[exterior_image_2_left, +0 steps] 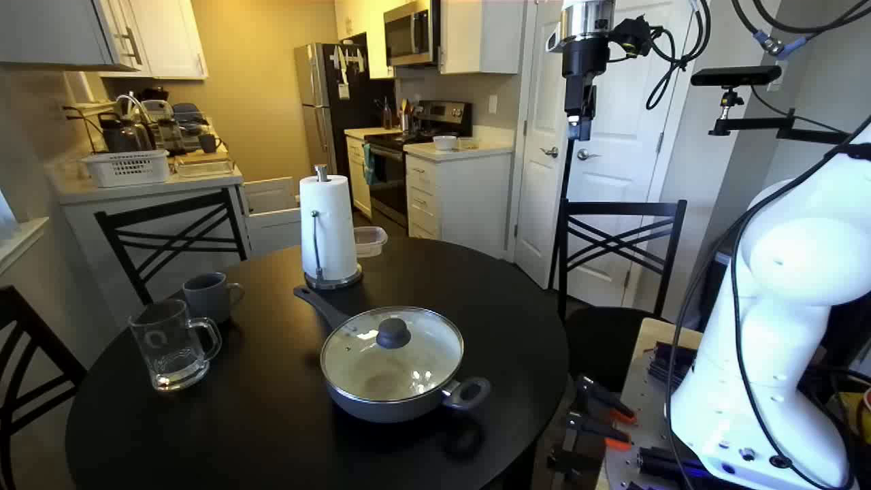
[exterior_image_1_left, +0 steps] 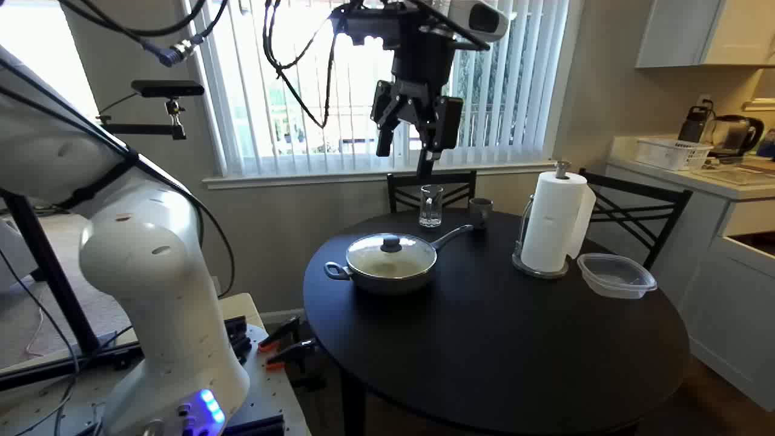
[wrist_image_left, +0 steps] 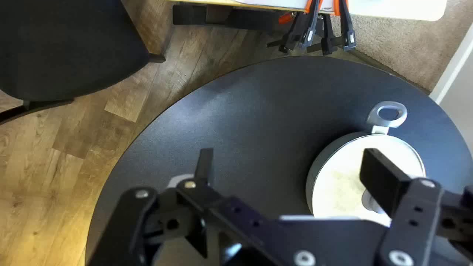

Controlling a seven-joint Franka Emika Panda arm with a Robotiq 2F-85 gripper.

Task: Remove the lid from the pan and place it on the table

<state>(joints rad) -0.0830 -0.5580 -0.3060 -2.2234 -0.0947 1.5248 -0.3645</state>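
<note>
The pan (exterior_image_1_left: 393,286) stands on the dark round table (exterior_image_1_left: 514,351); it also shows in an exterior view (exterior_image_2_left: 388,411) and in the wrist view (wrist_image_left: 317,170). The clear glass lid (exterior_image_2_left: 381,364) with its dark knob sits on the pan and covers it; it shows too in an exterior view (exterior_image_1_left: 375,261) and in the wrist view (wrist_image_left: 343,184). My gripper (exterior_image_1_left: 416,142) is open and empty, high above the table and apart from the lid. In the wrist view my gripper (wrist_image_left: 288,160) has its fingers wide apart; the right finger partly hides the lid and knob.
A paper towel roll (exterior_image_1_left: 554,221) on a stand and a clear plastic container (exterior_image_1_left: 616,277) stand on the table. A glass mug (exterior_image_2_left: 170,347) and a grey mug (exterior_image_2_left: 209,297) stand near the pan's long handle. Chairs (exterior_image_2_left: 622,238) surround the table.
</note>
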